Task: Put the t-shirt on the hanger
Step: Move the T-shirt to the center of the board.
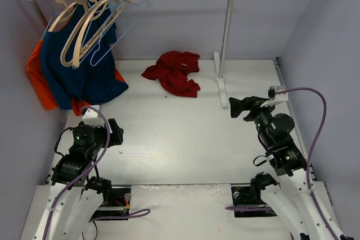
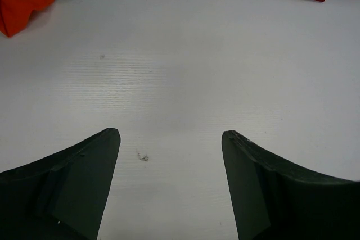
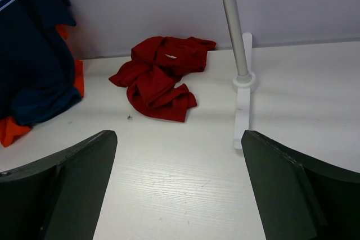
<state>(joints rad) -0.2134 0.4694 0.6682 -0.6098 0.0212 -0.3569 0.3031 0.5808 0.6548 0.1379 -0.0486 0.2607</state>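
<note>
Top external view, table [image 1: 185,139]: white, flat; both arm bases are seen at its near edge.
Rack [image 1: 226,37]: white clothes rail, set along the back wall; its right post and foot are stood on the table at back right.
Navy shirt [image 1: 84,74]: hung from the left end of the rail; its hem is draped down to the table.
Orange garment [image 1: 36,80]: hung behind and to the left of the navy shirt, mostly covered by it.
T-shirt [image 1: 173,72]: dark red, crumpled in a heap on the table at back centre, near the wall. It is just left of the rack foot and apart from it. It is on no hanger and is touched by neither gripper. A small pale label is seen at the neck in the right wrist view.
Wooden hangers [image 1: 84,26]: pale and thick, hooked on the rail over the navy shirt.
Hanger [image 1: 125,31]: thin light-blue wire, hooked on the rail just right of the wooden ones. It is tilted and bare.
Left gripper [image 2: 171,133]: fingers spread wide, nothing held, bare table between them. It is pointed toward the back and is well apart from the t-shirt.
Right gripper [image 3: 180,133]: fingers spread wide, nothing held. It is aimed at the t-shirt and rack foot, well short of both.
</note>
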